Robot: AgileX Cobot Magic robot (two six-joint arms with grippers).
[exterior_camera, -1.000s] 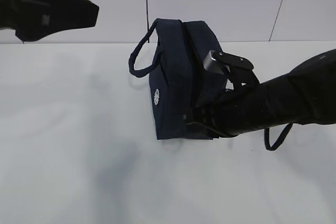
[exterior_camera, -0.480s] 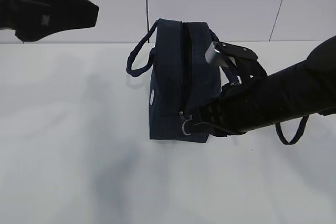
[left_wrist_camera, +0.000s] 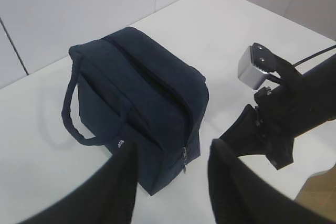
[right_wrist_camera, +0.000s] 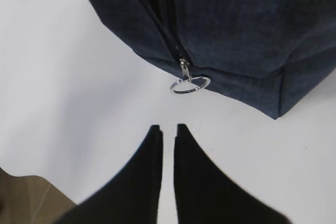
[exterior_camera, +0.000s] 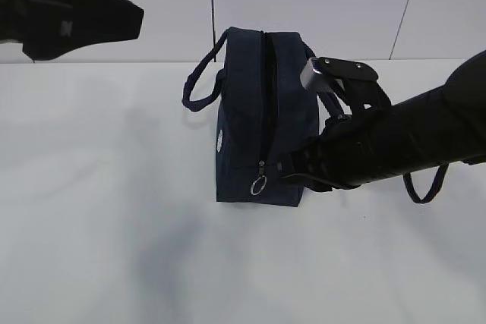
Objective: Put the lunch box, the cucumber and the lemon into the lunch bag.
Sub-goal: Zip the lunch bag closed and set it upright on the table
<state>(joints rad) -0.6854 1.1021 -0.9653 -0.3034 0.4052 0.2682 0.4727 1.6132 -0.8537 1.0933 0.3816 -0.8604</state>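
Both arms were matte black throughout, with no coloured markings that could be made out. The right arm (exterior_camera: 395,146) was a thick, rounded dark limb carrying a small silver-grey rectangular camera block (exterior_camera: 311,75) on a black bracket above its wrist, and a thin black cable looped beneath it. The right pincer (right_wrist_camera: 168,129) ended in two smooth black fingers (right_wrist_camera: 152,145) that curved and tapered to narrow tips. The left pincer (left_wrist_camera: 168,153) showed two broader black fingers (left_wrist_camera: 123,182) with rounded ends. The left arm (exterior_camera: 64,9) appeared as an angular black housing bearing a small, faint pale mark, too blurred to read.
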